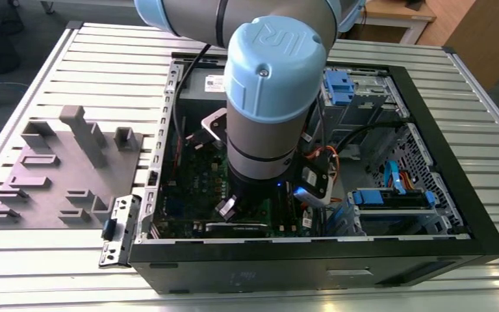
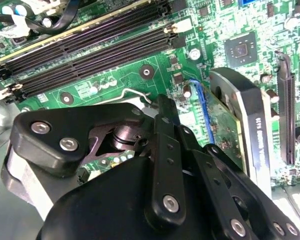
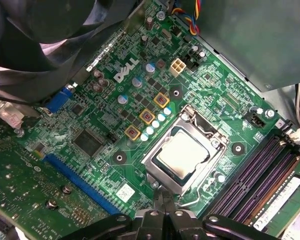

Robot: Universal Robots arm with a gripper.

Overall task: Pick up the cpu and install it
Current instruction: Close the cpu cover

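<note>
A: What hides the pincer [image 3: 162, 212]?
B: Its tips sit close together at the picture's edge; the links behind are cut off.
A: And below the arm [image 1: 271, 97]?
B: The motherboard [image 1: 193, 182] is largely covered.

I work in a lab: slatted metal bench [image 1: 76, 58], open computer case [image 1: 457, 221], grey fixture plate [image 1: 59, 188].

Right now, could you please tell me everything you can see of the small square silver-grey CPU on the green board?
In the first wrist view, the small flat square CPU with a pale silver-grey metal top lies flat in its socket on the green circuit board. A shiny rectangular metal socket frame surrounds it, overlapping its edges. The top looks matte, smooth and unmarked. The black gripper sits just beside the frame, apart from the chip.
</note>
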